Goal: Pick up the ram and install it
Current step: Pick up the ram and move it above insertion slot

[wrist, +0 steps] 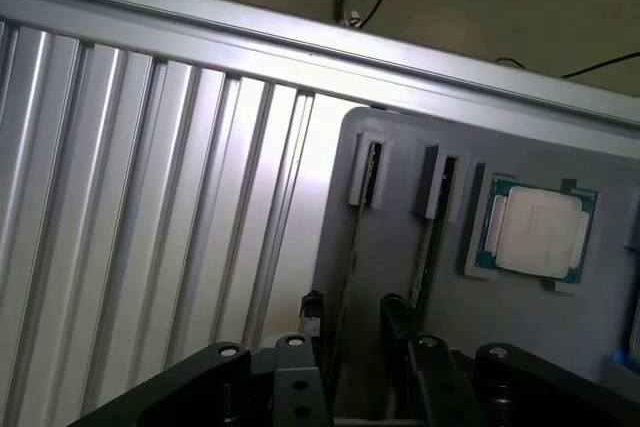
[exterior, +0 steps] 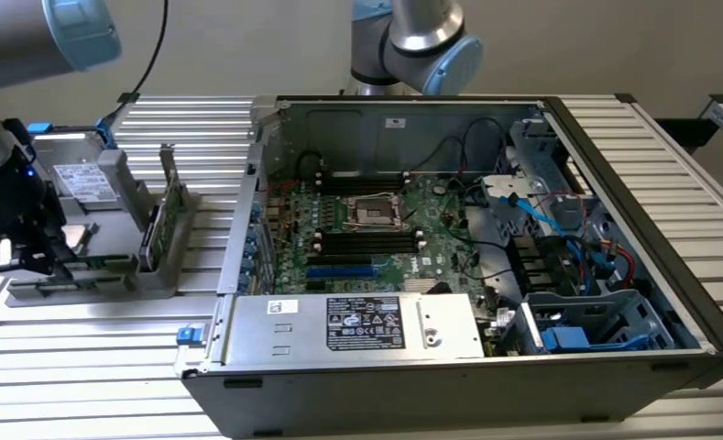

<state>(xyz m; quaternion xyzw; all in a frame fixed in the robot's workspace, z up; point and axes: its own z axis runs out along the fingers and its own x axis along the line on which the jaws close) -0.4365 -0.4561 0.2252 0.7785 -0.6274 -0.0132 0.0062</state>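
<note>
The ram (wrist: 354,247) stands on edge in a slot of the grey parts holder (wrist: 400,167), so I see it as a thin dark strip. My gripper (wrist: 352,319) hangs just above it, open, with one black finger (wrist: 311,312) on each side of the strip and not touching it. A second slot (wrist: 432,217) right beside it holds another thin edge-on board. In the exterior view my gripper (exterior: 25,259) is low over the holder's (exterior: 74,284) end nearest the exterior view's left, and the arm covers the ram there.
A square silver processor chip (wrist: 535,232) lies in the holder next to the slots. A wider green card with a metal bracket (exterior: 162,215) stands upright at the holder's other end. The open computer case (exterior: 459,257) shows its motherboard with black memory slots (exterior: 367,240).
</note>
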